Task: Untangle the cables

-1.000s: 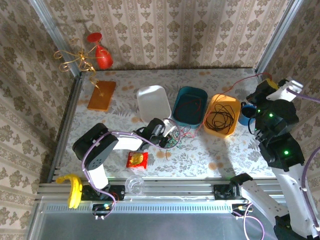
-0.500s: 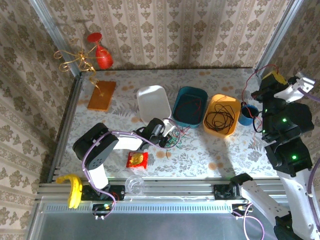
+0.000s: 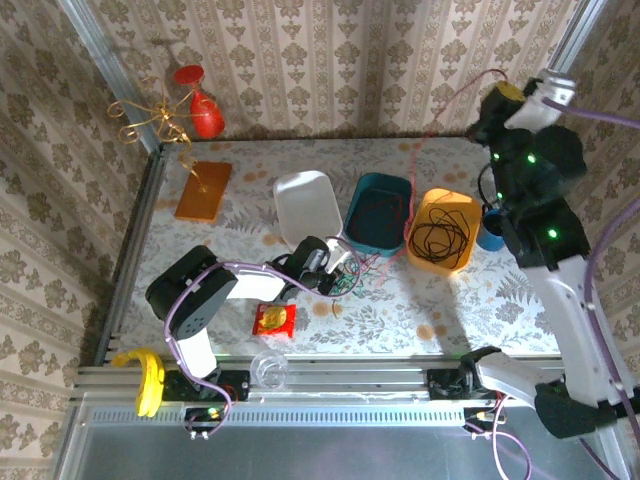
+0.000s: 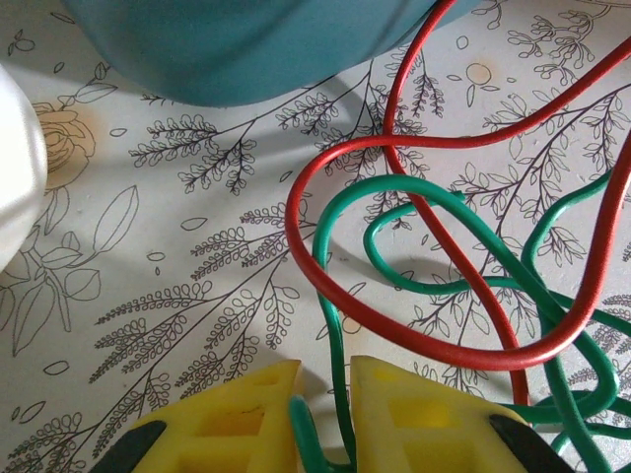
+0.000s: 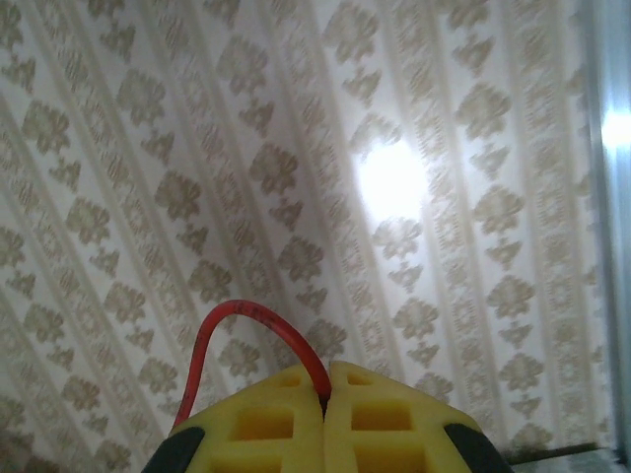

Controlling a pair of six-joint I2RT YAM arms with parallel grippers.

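The right pincer is pressing its yellow fingers fully together on the thin red flexible cable, which is arching out from between the pads against the patterned wallpaper. In the overhead view that arm is reaching high above the back right corner. The red strand is running from it in a long line down to the rectangular teal plastic bin and on to the knot on the floral worktop. It is probably being held up so that the red wire draws out of the tangle under tension.

The left pincer is lying low at the knot, its yellow fingers nearly together with the thin green flexible cable nipped in the narrow gap between them. This grip seems to be anchoring the green loops while the red one is being pulled. In the left wrist view, red and green curves are crossing one another just ahead of the fingers.

The thin black flexible cable is lying coiled apart in the oval orange plastic bin, beside the teal one.

Compared with a second ago, the right arm has been rising from beside the small blue cup to its high position, taking the red wire up with it. The left arm and the knot are staying where they were.
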